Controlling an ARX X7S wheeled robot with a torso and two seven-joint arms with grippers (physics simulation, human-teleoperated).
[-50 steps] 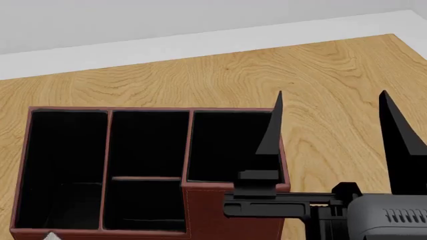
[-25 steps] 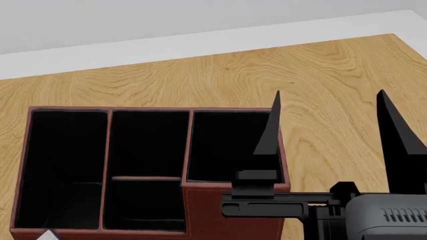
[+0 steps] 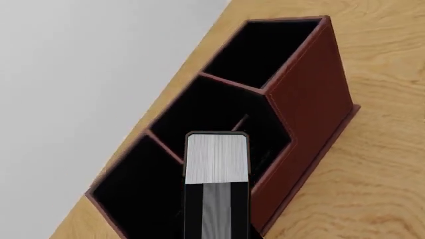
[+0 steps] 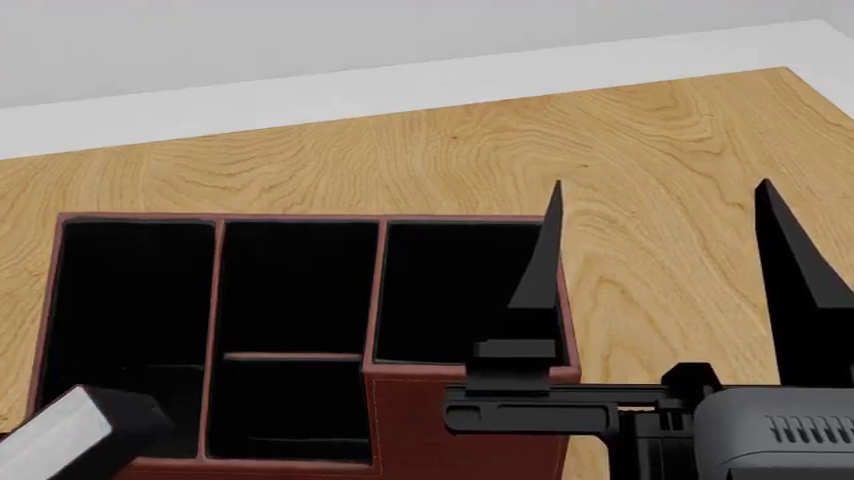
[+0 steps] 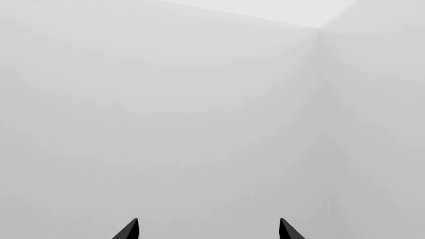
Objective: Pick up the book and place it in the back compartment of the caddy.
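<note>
The dark red caddy [image 4: 461, 425] stands on the wooden table, its black inside split into four cells. The back compartment [image 4: 287, 410] is the long cell on the left. The black book [image 3: 216, 159] with white page edges hangs above the caddy [image 3: 312, 99] in the left wrist view, over the middle cells. My left gripper [image 3: 216, 219] is shut on it and mostly hidden behind it. In the head view the book [image 4: 74, 430] shows tilted over the caddy's near left corner. My right gripper [image 4: 662, 185] stands open and empty beside the caddy's right wall, fingers pointing up.
The wooden table [image 4: 641, 140] ends at a far edge against a pale floor or wall. The right wrist view shows only blank white wall. The right arm's grey body [image 4: 774, 435] fills the lower right of the head view.
The book has risen into the head view at the lower left, where only a white corner showed before. The right gripper has barely moved.
</note>
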